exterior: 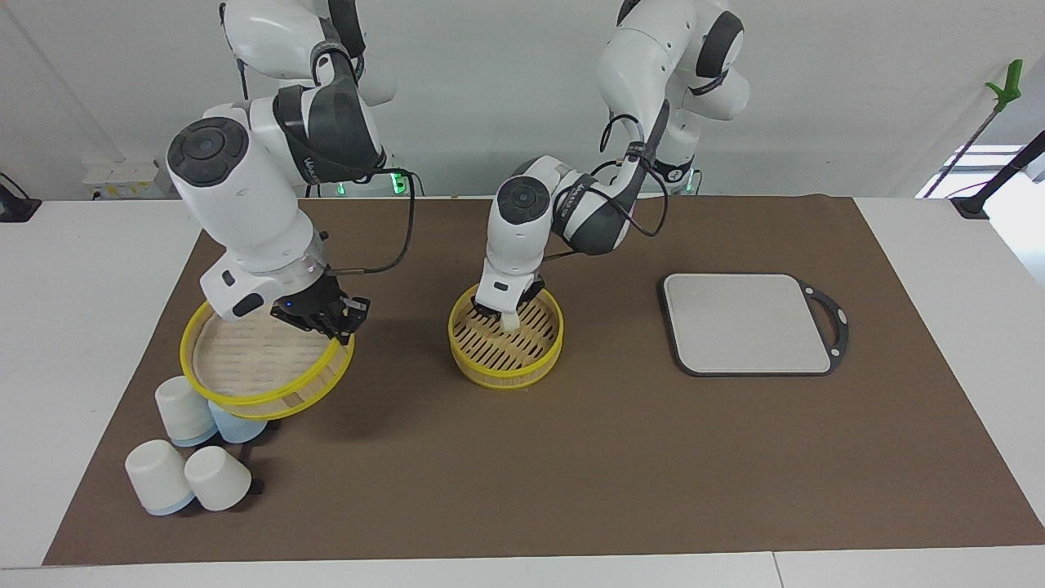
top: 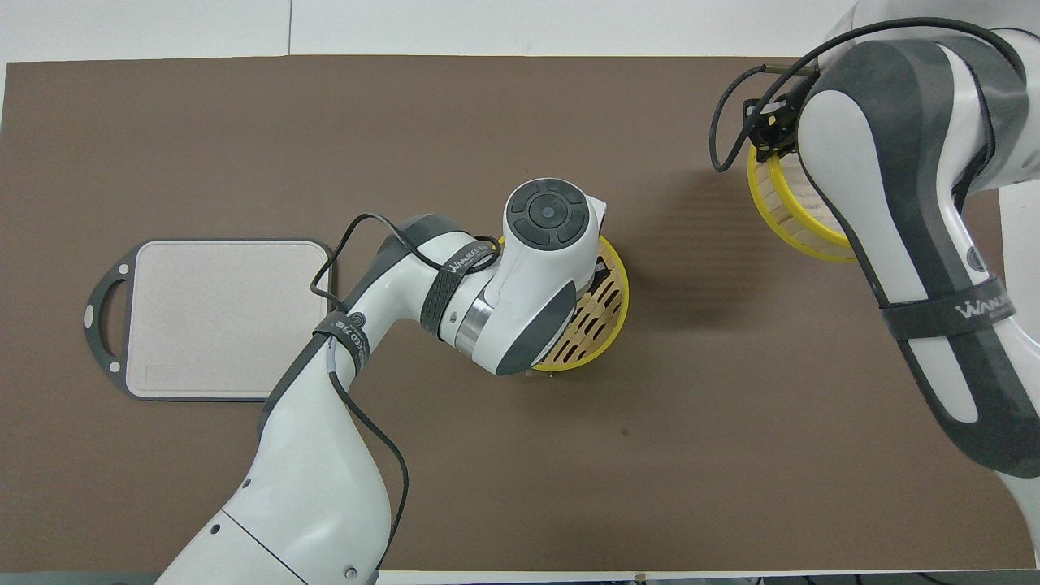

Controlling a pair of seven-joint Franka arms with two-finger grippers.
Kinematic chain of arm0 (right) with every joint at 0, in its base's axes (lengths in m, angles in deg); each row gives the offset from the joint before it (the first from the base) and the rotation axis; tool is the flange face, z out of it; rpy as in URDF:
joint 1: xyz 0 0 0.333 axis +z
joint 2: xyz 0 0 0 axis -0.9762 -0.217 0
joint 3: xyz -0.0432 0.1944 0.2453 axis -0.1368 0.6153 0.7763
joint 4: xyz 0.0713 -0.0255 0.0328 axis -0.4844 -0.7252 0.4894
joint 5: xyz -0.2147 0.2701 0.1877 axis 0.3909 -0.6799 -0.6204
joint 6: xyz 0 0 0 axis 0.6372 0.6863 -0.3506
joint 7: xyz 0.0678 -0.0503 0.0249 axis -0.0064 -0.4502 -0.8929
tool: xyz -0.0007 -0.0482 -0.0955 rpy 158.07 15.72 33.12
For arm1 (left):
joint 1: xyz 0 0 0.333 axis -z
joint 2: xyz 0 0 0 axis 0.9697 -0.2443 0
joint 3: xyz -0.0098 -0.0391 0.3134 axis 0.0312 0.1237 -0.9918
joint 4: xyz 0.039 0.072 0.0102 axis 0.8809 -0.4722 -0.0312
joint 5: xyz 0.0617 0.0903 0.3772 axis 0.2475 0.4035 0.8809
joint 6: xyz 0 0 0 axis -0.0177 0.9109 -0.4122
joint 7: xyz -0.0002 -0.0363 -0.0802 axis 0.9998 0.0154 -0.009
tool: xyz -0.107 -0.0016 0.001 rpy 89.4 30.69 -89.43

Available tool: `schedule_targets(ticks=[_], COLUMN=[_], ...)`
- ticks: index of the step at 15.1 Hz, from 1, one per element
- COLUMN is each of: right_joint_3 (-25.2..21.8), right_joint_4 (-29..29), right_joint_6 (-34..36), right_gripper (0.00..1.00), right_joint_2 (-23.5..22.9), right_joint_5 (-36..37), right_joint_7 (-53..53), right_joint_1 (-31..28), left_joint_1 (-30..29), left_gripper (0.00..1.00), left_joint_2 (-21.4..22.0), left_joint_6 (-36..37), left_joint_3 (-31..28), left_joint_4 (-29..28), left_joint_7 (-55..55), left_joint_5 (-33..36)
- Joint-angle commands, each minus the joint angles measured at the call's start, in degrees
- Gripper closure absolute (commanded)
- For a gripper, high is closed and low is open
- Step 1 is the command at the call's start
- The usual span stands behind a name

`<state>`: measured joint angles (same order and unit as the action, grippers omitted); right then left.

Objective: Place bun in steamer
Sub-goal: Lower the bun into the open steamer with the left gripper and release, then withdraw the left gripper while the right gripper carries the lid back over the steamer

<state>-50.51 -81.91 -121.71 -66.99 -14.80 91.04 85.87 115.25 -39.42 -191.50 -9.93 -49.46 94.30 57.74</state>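
Nearest the camera in the facing view, 4 cups [exterior: 192, 457] are sitting upside down in a cluster on the brown mat [exterior: 571, 457] at the right arm's end of the counter [exterior: 65, 327]; 3 are white and 1 pale blue one is half hidden under a raised yellow ring.

That ring is the steamer's lid. It is hanging tilted in the air over the cups, and the right hand [exterior: 331, 318] is pinching its yellow rim between closed fingers. In the overhead view the right arm is covering most of this lid, so only an arc of rim [top: 780, 219] is showing, and the cups are hidden completely.

The steamer [exterior: 506, 343] is sitting near the middle of the mat. The left hand [exterior: 504, 314] is reaching down inside it, its fingers part open around the bun [exterior: 512, 322], a small cream-white piece. The bun's lower end is at or just above the slatted floor; contact is hard to make out. From overhead the left arm's wrist is blocking the bun and the hand, leaving just a crescent of the steamer [top: 605, 313] visible.

A grey board [exterior: 747, 322] with a dark handle is lying toward the left arm's end of the counter, well apart from the steamer.
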Motion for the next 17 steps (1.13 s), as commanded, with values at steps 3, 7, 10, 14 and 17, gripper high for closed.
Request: schedule_targets(ticks=[3,7,10,14,17], right_joint_3=[0.5,0.4,0.3,0.4,0.4], right_joint_4=[-2.4,-3.5,-4.2,-4.5,-4.5], right_joint_6=[-0.6,-0.5,-0.7,-0.7,-0.7], right_gripper=[1.0,1.0,1.0,1.0,1.0], right_joint_2=[2.0,2.6,2.8,3.0,3.0], right_joint_5=[-0.5,0.1,1.2,2.4,2.4], right_joint_7=[-1.6,-1.2,0.8,2.1,2.2], right_joint_1=[-0.5,0.0,0.8,1.2,1.3], left_joint_1=[1.0,0.4,-1.1,-8.9,-17.8], left_gripper=[0.34,0.0,0.0,0.0,0.0], left_joint_2=[0.3,0.5,1.1,11.1,16.3], left_joint_6=[-1.8,0.6,5.6,9.0,16.1], left_joint_3=[-1.1,-1.2,-3.3,-4.8,-4.9], left_joint_4=[-2.6,-1.3,1.3,-3.9,-5.0], left_joint_7=[0.3,0.3,0.1,-3.8,-15.9], left_joint_5=[0.5,1.3,1.3,1.3,1.3])
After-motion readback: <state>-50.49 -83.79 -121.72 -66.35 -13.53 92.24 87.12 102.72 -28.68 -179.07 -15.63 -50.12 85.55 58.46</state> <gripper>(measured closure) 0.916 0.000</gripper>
